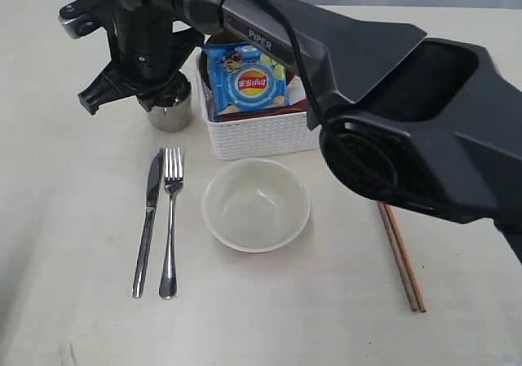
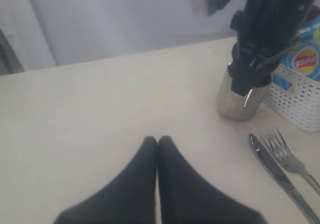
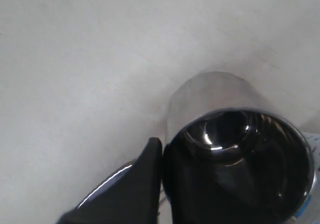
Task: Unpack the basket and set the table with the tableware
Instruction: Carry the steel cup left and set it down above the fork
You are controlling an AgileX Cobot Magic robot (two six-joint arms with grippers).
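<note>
Right fingers (image 3: 142, 184) pinching steel mug (image 3: 215, 94) rim, inner finger lost in dark, left fingers (image 2: 140, 184) pressed together, empty

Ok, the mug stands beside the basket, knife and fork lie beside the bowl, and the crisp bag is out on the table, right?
No: the crisp bag lies in the basket, as the exterior view shows. The mug, knife, fork and bowl are as you say.

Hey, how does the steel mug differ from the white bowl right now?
The mug is shiny steel; the bowl is off-white. The mug is tall and narrow, the bowl wide and low. The right end effector pinches the mug's rim, while the bowl stands free. Both stand upright on the table.
</note>
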